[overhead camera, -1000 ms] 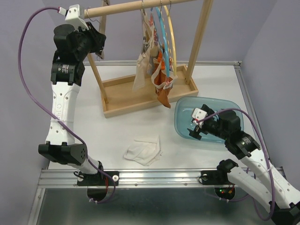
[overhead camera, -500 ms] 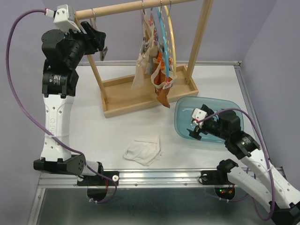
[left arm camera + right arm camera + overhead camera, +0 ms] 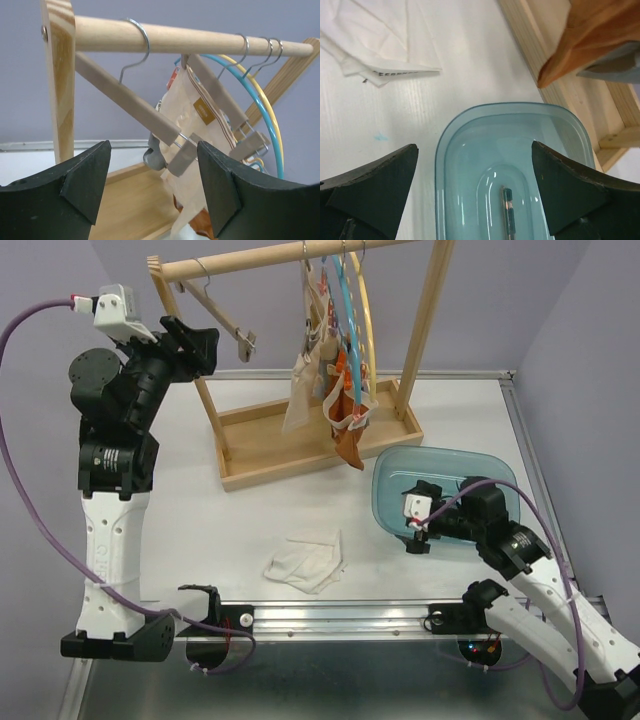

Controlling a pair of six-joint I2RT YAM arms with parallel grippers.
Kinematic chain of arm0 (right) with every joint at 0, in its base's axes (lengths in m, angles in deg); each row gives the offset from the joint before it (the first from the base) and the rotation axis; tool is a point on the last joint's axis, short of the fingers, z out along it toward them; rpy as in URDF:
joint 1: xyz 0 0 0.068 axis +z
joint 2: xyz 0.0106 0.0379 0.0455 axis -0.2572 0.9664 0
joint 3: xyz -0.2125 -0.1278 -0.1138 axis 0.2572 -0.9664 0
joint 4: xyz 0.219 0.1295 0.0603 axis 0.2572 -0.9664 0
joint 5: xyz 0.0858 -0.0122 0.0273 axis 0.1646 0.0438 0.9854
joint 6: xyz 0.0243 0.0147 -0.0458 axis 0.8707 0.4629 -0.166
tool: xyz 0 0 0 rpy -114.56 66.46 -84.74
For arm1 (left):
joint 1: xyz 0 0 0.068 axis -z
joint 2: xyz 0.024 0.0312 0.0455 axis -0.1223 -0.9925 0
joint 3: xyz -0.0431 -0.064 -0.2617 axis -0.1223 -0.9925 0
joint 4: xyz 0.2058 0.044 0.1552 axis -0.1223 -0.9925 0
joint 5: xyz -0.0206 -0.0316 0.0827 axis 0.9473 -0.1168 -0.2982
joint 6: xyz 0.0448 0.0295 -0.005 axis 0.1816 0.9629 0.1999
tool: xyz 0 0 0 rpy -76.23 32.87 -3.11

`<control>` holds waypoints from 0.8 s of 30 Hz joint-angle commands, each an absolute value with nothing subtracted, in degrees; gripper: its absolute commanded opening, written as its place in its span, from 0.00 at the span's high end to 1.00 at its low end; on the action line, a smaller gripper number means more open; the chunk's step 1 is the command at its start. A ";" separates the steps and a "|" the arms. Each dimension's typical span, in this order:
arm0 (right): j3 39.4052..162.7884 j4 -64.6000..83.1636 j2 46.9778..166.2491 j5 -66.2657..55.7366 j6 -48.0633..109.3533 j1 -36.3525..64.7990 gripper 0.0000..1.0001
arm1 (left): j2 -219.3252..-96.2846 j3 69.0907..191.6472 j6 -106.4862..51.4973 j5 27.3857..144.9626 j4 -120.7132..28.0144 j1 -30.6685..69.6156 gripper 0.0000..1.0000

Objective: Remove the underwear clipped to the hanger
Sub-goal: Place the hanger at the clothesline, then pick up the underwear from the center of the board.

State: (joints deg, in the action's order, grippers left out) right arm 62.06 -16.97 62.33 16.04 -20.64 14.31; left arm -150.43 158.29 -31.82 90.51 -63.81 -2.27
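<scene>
Both my pincers wide and empty
My left gripper point(image 3: 152, 167) gapes near a bare clip hanger point(image 3: 125, 97), my right gripper point(image 3: 474, 150) over the blue tub point(image 3: 465, 130); the underwear point(image 3: 335, 390) lies off its hanger, one white piece point(image 3: 307, 560) on the table point(image 3: 200, 520)
</scene>
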 commanded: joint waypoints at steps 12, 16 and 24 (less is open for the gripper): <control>75.27 -24.58 89.85 33.17 -34.27 23.03 0.00 | -117.92 120.10 -26.46 90.74 -49.44 -2.63 0.11; 81.17 -24.49 100.65 21.57 -33.21 35.35 0.00 | -112.20 107.10 -26.20 90.84 -46.61 -2.63 0.10; 93.66 -24.05 121.41 9.78 -31.19 49.16 0.00 | -104.38 95.21 -26.90 89.60 -42.65 -2.54 0.10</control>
State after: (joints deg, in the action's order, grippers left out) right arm 88.55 -23.99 117.43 16.46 -32.24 45.67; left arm -107.59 97.16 -27.36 90.27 -49.10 -2.27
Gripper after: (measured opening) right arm 0.999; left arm 0.898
